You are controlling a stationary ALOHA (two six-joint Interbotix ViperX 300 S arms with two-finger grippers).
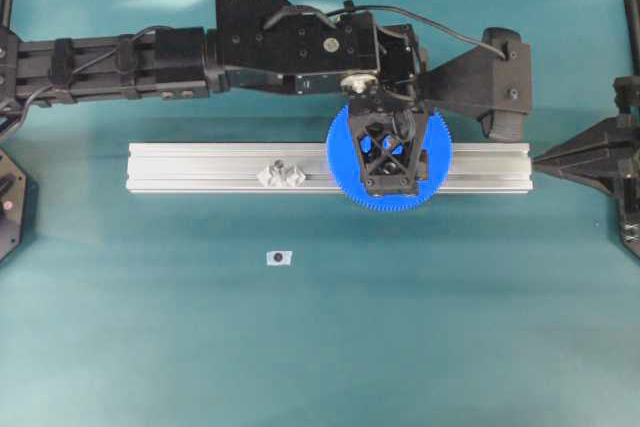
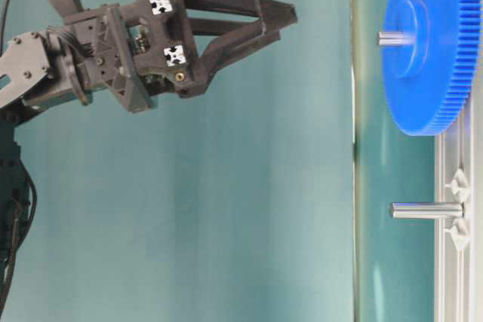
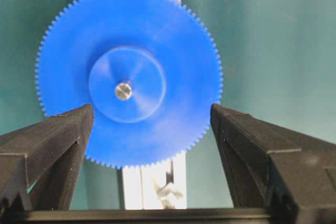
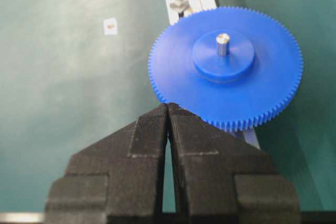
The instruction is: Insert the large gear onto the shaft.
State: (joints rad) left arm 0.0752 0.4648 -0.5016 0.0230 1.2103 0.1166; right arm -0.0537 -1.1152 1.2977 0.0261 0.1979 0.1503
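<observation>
The large gear point(image 1: 345, 152), a bright-blue toothed disc, lies flat on the aluminium rail. The shaft point(image 3: 124, 89) stands through its raised hub, with the pale tip poking out point(image 4: 222, 43). My left gripper point(image 3: 151, 111) hangs straight above the gear with its jaws wide apart and nothing between them. The table-level view shows this gripper point(image 2: 287, 16) well clear of the gear point(image 2: 434, 73). My right gripper point(image 4: 168, 106) is shut and empty, its tip well clear of the gear's rim point(image 4: 262, 93) and at the rail's right end point(image 1: 540, 159).
The aluminium rail point(image 1: 200, 167) runs left to right across the table. A second metal peg point(image 2: 423, 210) between two clear diamond mounts point(image 1: 281, 175) stands on it left of the gear. A small white tag point(image 1: 279, 258) lies on the green mat in front.
</observation>
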